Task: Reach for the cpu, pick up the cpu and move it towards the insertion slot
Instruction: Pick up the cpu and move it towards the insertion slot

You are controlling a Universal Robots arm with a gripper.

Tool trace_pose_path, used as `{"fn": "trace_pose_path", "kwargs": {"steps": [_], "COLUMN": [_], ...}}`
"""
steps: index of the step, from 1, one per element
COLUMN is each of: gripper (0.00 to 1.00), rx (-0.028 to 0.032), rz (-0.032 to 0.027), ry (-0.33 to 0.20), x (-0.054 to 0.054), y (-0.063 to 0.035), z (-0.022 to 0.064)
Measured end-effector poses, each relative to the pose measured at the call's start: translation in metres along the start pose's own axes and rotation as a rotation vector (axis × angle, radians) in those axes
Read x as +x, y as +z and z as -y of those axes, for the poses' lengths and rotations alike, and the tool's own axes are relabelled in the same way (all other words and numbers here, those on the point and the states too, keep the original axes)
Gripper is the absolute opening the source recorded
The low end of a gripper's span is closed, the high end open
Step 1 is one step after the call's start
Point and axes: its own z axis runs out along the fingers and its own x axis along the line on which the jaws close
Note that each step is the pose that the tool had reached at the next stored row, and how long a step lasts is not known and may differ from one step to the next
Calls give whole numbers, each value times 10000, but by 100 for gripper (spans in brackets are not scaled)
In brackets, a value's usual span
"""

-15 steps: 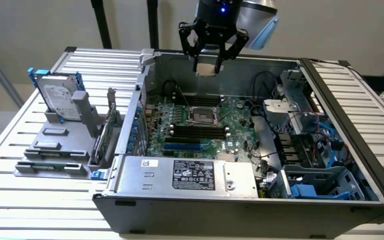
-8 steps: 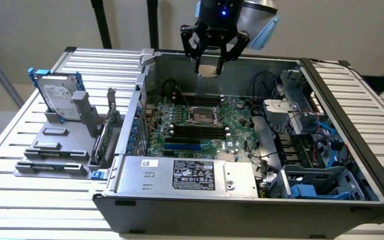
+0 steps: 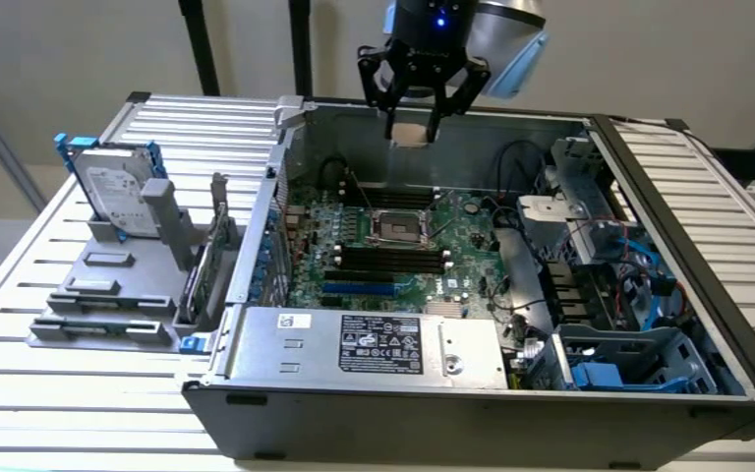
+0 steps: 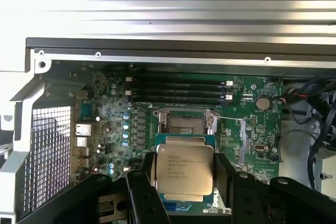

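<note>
The gripper (image 3: 413, 120) holds the small cpu (image 3: 411, 135) up high over the open computer case (image 3: 483, 413), above the insertion slot (image 3: 397, 228).

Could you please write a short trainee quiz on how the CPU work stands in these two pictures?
1. True or false: the black end effector holds the small square silver-topped CPU.
2. Where is the CPU? A) lying on the grey tray beside the case; B) in the air above the open case; C) seated in the socket.
3. Fill in: the square silver-framed insertion slot on the green motherboard is ____ (filled or unfilled).

Key
1. True; the fingers grip it at two opposite sides.
2. B.
3. Unfilled; its dark centre shows.
</note>
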Motion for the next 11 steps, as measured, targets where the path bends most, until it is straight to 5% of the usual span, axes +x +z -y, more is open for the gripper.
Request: {"fn": "trace_pose_path", "kwargs": {"steps": [11], "gripper": [55], "rx": [-1], "rz": [-1], "ry": [1], "x": [-5], "y": [0], "z": [-1]}}
